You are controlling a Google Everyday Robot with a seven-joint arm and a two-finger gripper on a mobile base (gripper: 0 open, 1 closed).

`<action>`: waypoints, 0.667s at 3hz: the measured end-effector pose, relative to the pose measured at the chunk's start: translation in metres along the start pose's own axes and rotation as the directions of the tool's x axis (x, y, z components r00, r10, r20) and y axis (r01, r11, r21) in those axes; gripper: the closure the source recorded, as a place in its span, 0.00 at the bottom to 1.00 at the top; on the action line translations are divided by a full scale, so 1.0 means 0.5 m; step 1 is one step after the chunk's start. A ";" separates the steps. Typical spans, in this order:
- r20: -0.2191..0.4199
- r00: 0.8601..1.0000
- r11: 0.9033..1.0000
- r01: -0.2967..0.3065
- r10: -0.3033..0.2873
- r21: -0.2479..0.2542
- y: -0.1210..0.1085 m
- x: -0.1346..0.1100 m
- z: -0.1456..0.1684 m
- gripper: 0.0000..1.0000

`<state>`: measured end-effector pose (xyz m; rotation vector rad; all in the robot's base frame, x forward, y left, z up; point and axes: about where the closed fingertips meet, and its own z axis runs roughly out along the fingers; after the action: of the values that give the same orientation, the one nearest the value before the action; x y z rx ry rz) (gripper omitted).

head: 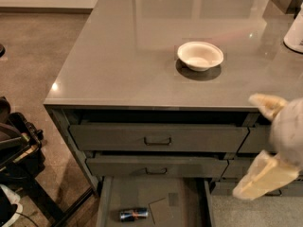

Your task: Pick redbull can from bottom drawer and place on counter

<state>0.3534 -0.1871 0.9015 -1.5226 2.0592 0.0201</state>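
The gripper is hanging before the drawer fronts at the right edge, its arm cut off there and its fingers spread wide, holding nothing. The redbull can is lying sideways in the open bottom drawer, its lettering unreadable. A white bowl is sitting on the counter.

One counter carries one white bowl. Beneath it are five grey-fronted drawers with handles and one open bottom drawer holding one redbull can. One end effector hangs at the right, before the drawers, its two fingers spread apart.
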 end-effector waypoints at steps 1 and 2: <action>0.143 0.989 0.996 -0.037 0.048 -0.077 0.078 0.006 0.165 0.00; 0.225 0.967 0.985 -0.086 0.119 -0.150 0.139 0.003 0.326 0.00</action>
<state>0.3622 -0.1088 0.7429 -1.4169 1.9778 0.3730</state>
